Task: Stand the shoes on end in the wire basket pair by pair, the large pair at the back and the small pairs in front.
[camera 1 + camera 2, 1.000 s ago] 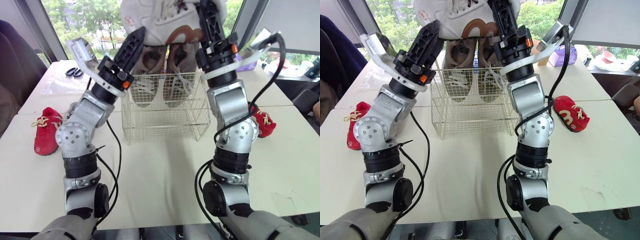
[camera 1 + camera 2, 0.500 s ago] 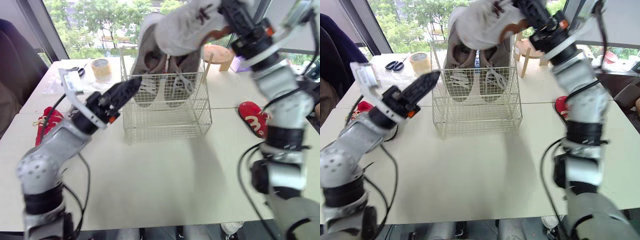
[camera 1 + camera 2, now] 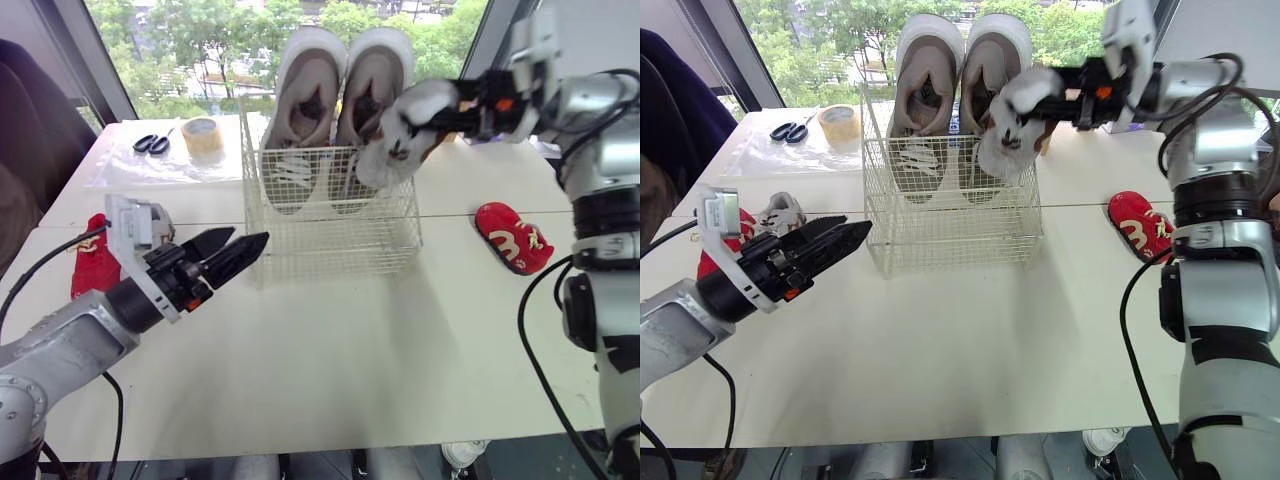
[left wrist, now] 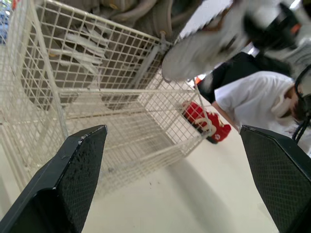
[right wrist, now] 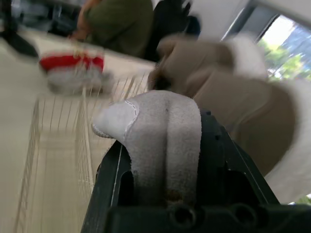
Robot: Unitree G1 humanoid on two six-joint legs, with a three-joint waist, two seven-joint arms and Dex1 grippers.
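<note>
A white wire basket [image 3: 330, 235] stands mid-table. Two large beige shoes [image 3: 300, 90] stand on end side by side at its back. My right gripper [image 3: 458, 104] is shut on the heel rim of a small grey shoe [image 3: 405, 130], which hangs tilted over the basket's front right part; the heel rim [image 5: 165, 141] sits between the fingers in the right wrist view. My left gripper [image 3: 248, 238] is open and empty, well above the table at the basket's front left corner. One small red shoe [image 3: 512, 237] lies right of the basket, another red shoe [image 3: 95, 262] far left.
Beside the left red shoe lies a small grey shoe [image 3: 780, 212]. Scissors [image 3: 152, 145] and a tape roll [image 3: 203, 135] lie at the back left. A person in a white shirt [image 4: 248, 102] sits beyond the table's right side.
Both arms came down from above the basket. The left gripper let go and dropped to well above the table's left front; the right arm swung right, carrying the small grey shoe lower over the basket.
</note>
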